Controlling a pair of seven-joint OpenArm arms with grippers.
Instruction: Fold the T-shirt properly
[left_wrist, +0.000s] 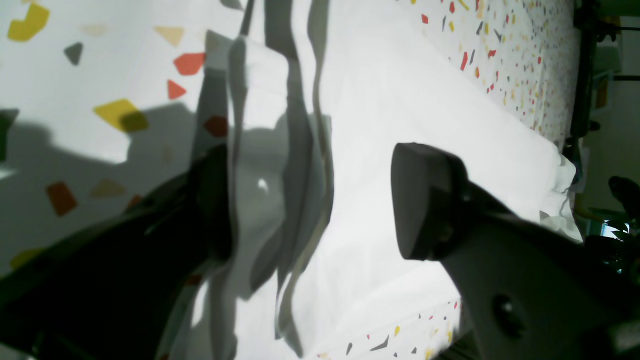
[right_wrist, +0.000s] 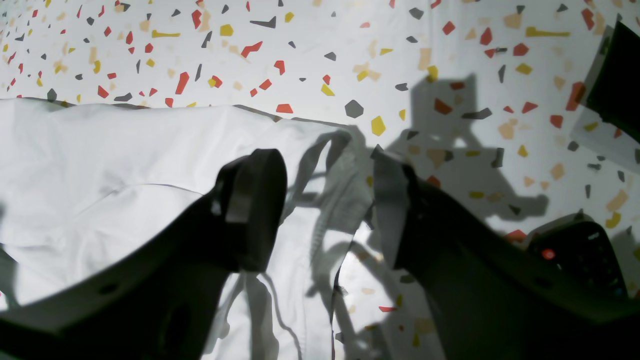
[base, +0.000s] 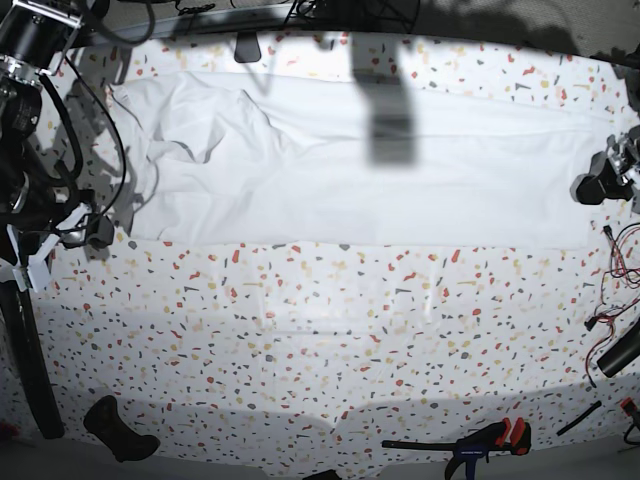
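Note:
The white T-shirt (base: 330, 190) lies spread in a long band across the far half of the speckled table (base: 300, 330), bunched and wrinkled at its left end. My left gripper (base: 598, 185) is at the shirt's right end. In the left wrist view the left gripper (left_wrist: 320, 205) is open, its fingers astride the rippled edge of the T-shirt (left_wrist: 400, 90). My right gripper (base: 90, 232) is at the shirt's left end. In the right wrist view the right gripper (right_wrist: 325, 210) stands open with a folded edge of the T-shirt (right_wrist: 100, 165) between its fingers.
A red-and-black clamp (base: 480, 440) lies near the table's front edge, and a black object (base: 120, 430) sits at the front left. Cables (base: 612, 260) hang at the right side. A black device with a red light (right_wrist: 575, 250) sits beside the right gripper.

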